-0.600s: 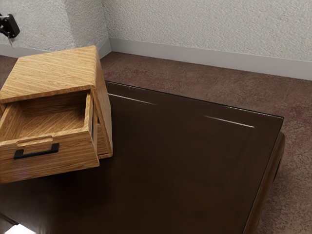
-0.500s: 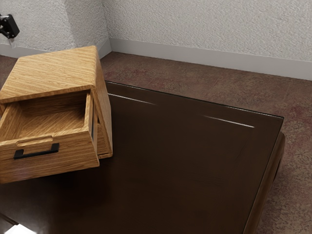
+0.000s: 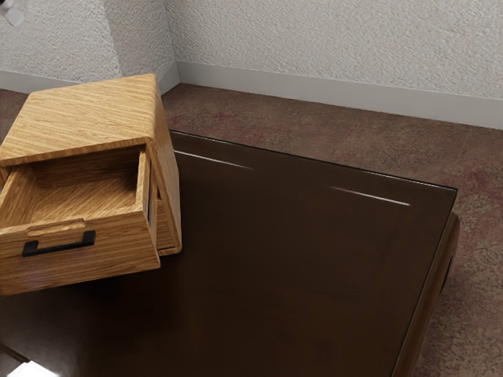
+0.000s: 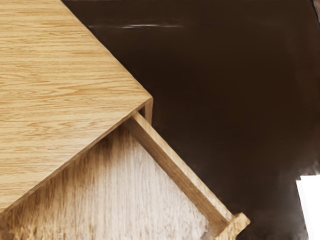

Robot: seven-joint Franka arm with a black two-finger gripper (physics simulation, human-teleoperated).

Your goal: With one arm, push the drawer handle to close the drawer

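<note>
At the exterior view's top left corner, a small part of my gripper (image 3: 12, 14) shows, above and beyond the wooden cabinet (image 3: 86, 114). The drawer (image 3: 82, 196) stands well out of the cabinet, and its inside holds nothing visible. A black bar handle (image 3: 59, 246) is on the drawer's front, with my gripper well apart from it. From above, the wrist view has the cabinet's top (image 4: 65, 95), the drawer's side wall (image 4: 175, 167) and a corner of its front panel (image 4: 234, 227).
The cabinet stands on a dark brown table (image 3: 291, 259), whose far edge runs beside the carpet (image 3: 314, 133). A white object (image 3: 31, 369) lies at the exterior view's lower left; a white object (image 4: 310, 205) is also at the wrist view's edge.
My gripper has risen in the exterior view, mostly leaving the picture at the top left corner. The drawer and cabinet have not moved.
</note>
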